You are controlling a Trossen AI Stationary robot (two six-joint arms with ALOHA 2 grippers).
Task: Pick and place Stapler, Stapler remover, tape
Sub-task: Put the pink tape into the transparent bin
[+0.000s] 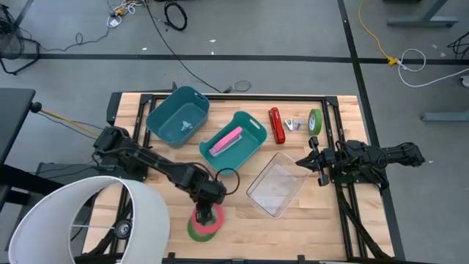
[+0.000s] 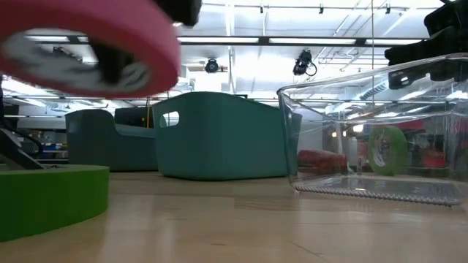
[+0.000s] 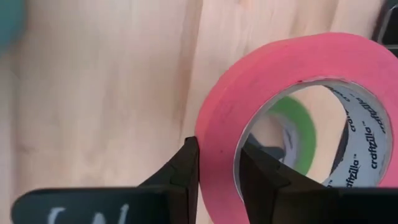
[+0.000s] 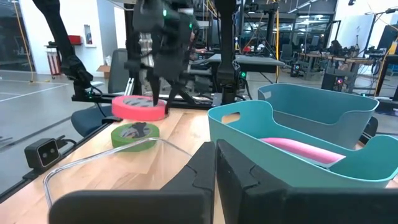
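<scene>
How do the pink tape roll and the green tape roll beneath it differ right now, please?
The pink tape roll is off the table, gripped through its wall by the left pincer; the green tape roll lies flat on the wooden table, untouched. The pink roll hangs slightly tilted, directly above the level green one. Both are flat rings of similar width.

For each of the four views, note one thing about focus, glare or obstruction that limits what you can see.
High view: a large white lamp shade blocks the lower left corner. Low view: the pink tape roll and green tape roll sit close and blurred; ceiling lights glare through the clear bin. Left wrist view: the pink roll fills the right half of the frame, wood soft behind. Right wrist view: the right gripper hides the foreground.
</scene>
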